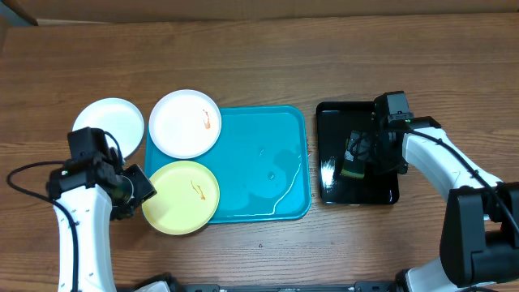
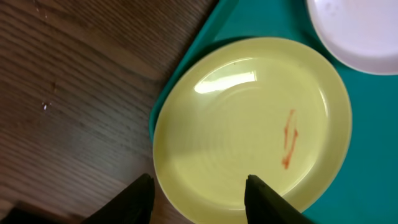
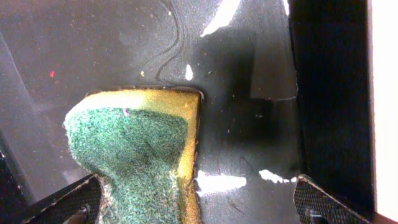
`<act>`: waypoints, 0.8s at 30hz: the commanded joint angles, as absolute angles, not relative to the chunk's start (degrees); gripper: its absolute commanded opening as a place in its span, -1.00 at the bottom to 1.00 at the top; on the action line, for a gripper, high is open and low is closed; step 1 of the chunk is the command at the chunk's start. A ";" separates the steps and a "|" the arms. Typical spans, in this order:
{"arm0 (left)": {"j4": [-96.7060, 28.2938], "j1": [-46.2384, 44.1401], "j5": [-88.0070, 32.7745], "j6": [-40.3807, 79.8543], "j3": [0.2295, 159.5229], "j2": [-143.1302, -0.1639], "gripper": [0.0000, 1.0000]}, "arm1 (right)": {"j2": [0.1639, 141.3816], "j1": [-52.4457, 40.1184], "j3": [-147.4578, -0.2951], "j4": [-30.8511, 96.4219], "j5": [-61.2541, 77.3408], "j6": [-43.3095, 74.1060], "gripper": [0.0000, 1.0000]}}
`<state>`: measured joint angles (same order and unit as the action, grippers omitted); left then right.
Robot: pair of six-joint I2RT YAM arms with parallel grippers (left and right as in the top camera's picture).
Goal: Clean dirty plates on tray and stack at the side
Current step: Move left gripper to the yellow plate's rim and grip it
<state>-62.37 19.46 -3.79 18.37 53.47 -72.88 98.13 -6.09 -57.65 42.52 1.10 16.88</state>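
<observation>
The turquoise tray (image 1: 268, 154) lies mid-table. A white plate (image 1: 185, 123) with an orange smear rests on its far left corner. The pale yellow-green plate (image 1: 181, 197), also smeared, rests on its near left corner and overhangs the rim. A second white plate (image 1: 109, 126) sits on the table left of the tray. My left gripper (image 1: 139, 186) is open; in the left wrist view its jaws (image 2: 199, 199) straddle the near rim of the yellow-green plate (image 2: 249, 118). My right gripper (image 1: 362, 152) is open over a green-and-yellow sponge (image 3: 134, 149), which lies between its jaws (image 3: 196, 205).
A smaller glossy black tray (image 1: 332, 122) stands right of the turquoise tray, wet, with the sponge (image 1: 352, 169) in it. Water streaks lie on the turquoise tray's right half. The left wrist view shows the tray (image 2: 373, 162) and the smeared white plate's edge (image 2: 360, 31).
</observation>
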 commanded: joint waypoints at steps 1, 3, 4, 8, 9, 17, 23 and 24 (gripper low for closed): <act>-60.10 19.14 -0.78 18.15 51.48 -74.41 -0.02 | 98.13 -5.91 -57.54 42.28 0.47 17.10 1.00; -58.70 19.14 -0.43 16.14 51.07 -75.96 -0.12 | 98.13 -5.91 -57.54 42.26 0.47 17.10 1.00; -57.93 19.14 -0.43 15.77 50.87 -77.08 -0.21 | 98.13 -5.91 -57.54 42.26 0.47 17.12 1.00; -56.14 19.14 0.03 14.83 50.83 -81.87 -0.35 | 98.13 -5.91 -57.54 42.28 0.47 17.10 1.00; -55.83 19.14 0.82 14.76 50.83 -82.94 -0.38 | 98.13 -5.91 -57.54 42.26 0.47 17.12 1.00; -54.13 19.14 1.50 14.79 50.83 -90.56 -0.50 | 98.13 -5.91 -57.54 42.26 0.47 17.10 1.00; -54.72 19.05 -1.98 14.76 50.83 -93.03 -0.87 | 98.13 -5.91 -57.54 42.28 0.47 17.12 1.00; -55.02 19.03 -2.81 14.76 50.83 -93.03 -0.86 | 98.13 -5.91 -57.54 42.28 0.47 17.10 1.00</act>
